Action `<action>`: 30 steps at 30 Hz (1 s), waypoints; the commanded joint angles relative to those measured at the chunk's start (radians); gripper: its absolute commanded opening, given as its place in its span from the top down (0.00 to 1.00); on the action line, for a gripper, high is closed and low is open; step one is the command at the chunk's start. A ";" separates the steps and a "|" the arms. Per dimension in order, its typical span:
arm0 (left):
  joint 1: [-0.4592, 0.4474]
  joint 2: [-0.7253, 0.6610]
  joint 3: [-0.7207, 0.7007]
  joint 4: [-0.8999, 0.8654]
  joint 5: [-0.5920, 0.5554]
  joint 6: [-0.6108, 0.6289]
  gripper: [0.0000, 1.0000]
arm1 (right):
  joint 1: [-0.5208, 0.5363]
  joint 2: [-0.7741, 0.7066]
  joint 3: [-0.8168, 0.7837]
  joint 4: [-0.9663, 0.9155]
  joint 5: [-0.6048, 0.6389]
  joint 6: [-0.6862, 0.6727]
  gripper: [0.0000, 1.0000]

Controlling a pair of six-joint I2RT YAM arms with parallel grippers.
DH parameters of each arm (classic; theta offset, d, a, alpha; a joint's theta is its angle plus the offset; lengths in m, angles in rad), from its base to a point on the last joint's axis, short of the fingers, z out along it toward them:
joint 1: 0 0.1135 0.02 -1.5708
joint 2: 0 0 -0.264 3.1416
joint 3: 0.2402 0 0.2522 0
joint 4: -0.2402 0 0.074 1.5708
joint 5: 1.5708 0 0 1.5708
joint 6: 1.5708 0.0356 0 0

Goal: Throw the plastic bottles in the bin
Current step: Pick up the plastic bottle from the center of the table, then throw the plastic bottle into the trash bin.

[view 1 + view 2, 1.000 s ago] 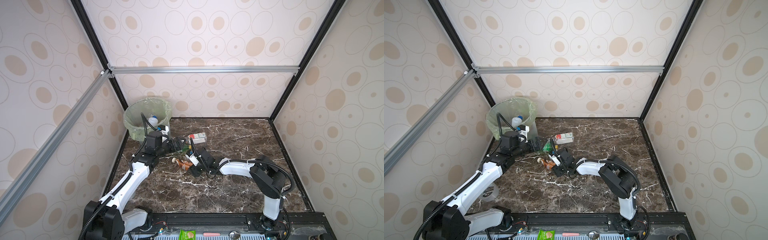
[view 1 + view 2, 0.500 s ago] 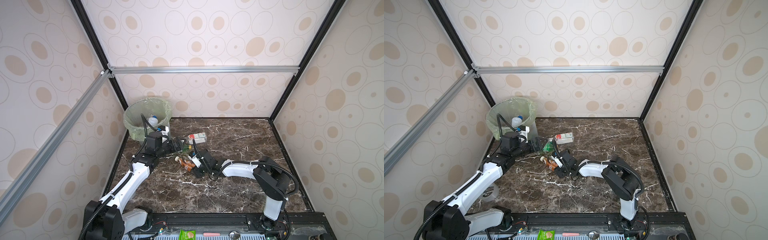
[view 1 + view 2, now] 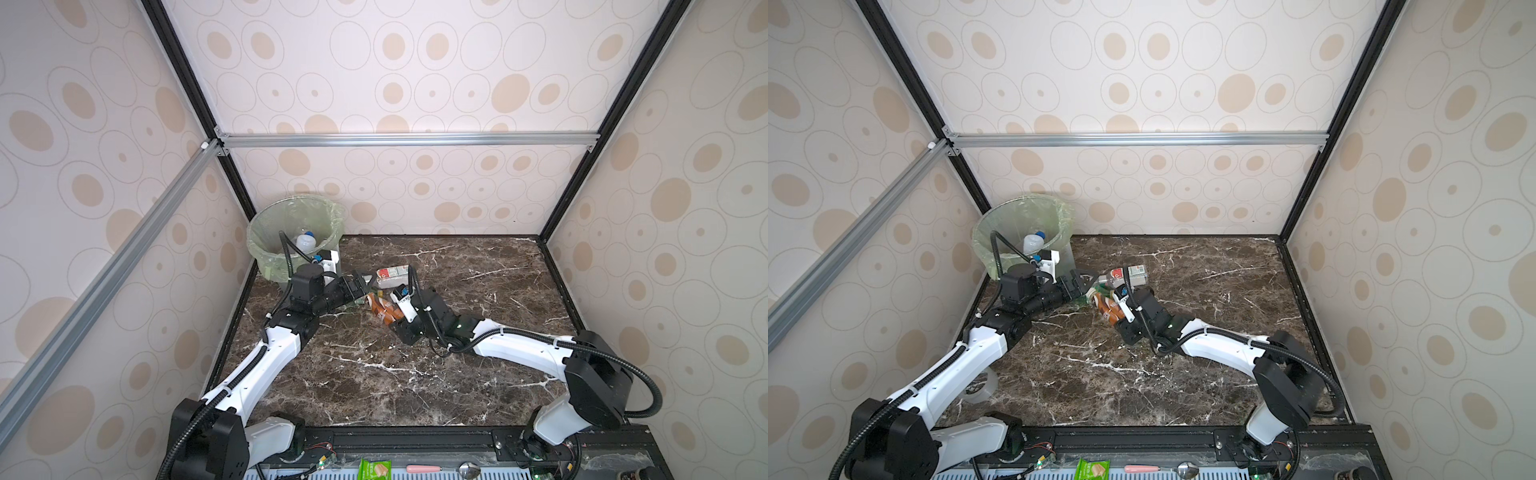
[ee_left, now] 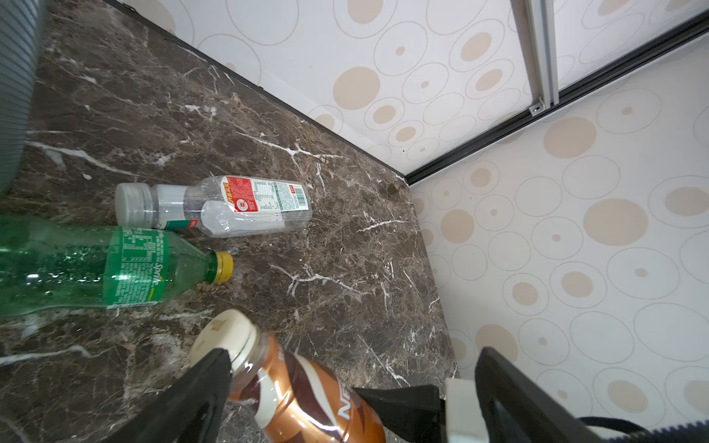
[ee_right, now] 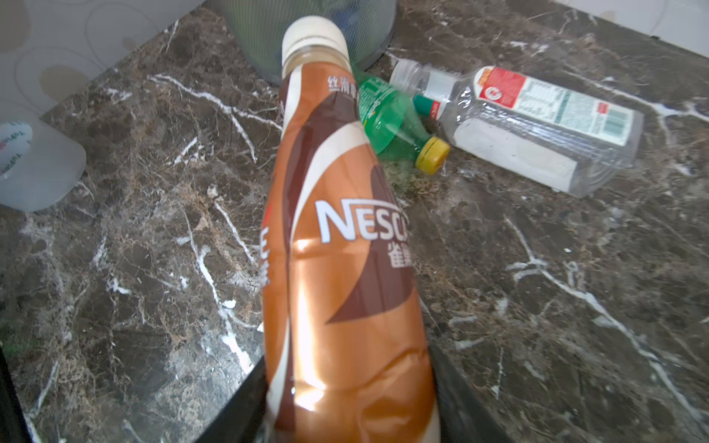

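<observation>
The counter's right half lies bare. Beside the bin, the green bottle, clear bottle and gripped brown bottle crowd together.

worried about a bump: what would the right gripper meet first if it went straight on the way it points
Likely the round pale-green bin, low on its wall; the brown-labelled plastic bottle in the right gripper leads. Depth unclear.

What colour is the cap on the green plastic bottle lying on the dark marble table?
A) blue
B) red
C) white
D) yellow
D: the green plastic bottle lies on its side and ends in a yellow cap, which both wrist views show.
</observation>
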 commanded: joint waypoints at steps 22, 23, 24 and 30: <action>-0.138 0.229 0.202 0.275 -0.038 -0.153 0.22 | -0.055 -0.156 0.083 -0.007 0.072 0.037 0.49; -0.140 0.233 0.205 0.278 -0.055 -0.150 0.25 | -0.056 -0.159 0.079 -0.004 0.070 0.037 0.49; -0.141 0.236 0.208 0.276 -0.059 -0.149 0.27 | -0.055 -0.164 0.078 0.002 0.070 0.038 0.48; -0.147 0.250 0.225 0.268 -0.074 -0.136 0.42 | -0.063 -0.171 0.081 0.023 0.060 0.042 0.49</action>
